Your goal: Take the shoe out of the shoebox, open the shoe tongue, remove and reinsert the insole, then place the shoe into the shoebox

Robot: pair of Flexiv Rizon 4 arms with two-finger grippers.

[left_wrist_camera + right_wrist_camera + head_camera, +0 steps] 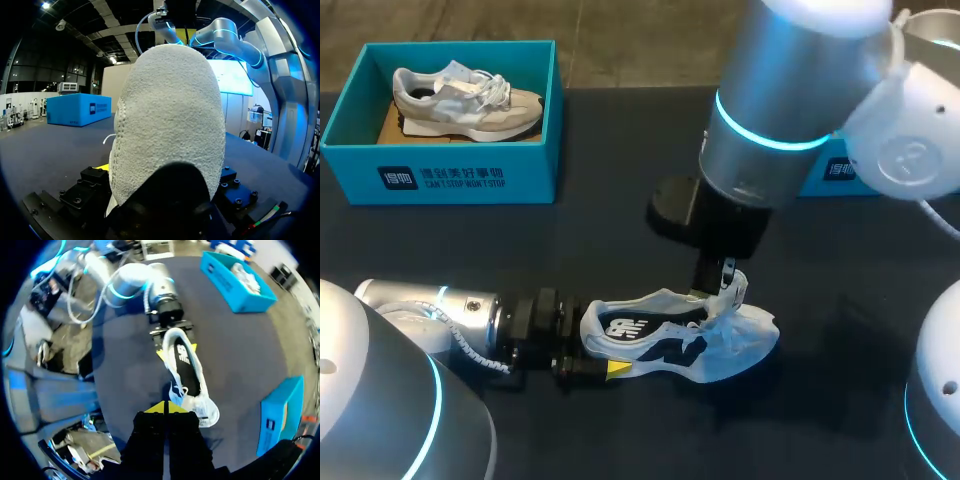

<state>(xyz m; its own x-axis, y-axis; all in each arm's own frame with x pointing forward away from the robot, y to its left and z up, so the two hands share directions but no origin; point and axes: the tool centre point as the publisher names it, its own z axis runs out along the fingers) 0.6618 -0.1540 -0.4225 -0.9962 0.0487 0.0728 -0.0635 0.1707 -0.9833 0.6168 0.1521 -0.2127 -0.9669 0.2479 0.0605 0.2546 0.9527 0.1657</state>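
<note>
A white shoe with navy side panels stands on the dark table, toe to the right. My left gripper lies low along the table, and its yellow-tipped fingers press the heel from both sides. The heel fills the left wrist view. My right gripper hangs from above over the laces and the raised tongue, its yellow tips shut together. Whether a lace is pinched between them is hidden. The shoe's dark opening faces up in the right wrist view.
A teal shoebox at the back left holds a second, grey and white shoe. Another teal box sits at the back right, partly behind my right arm. Bare table lies ahead of the toe.
</note>
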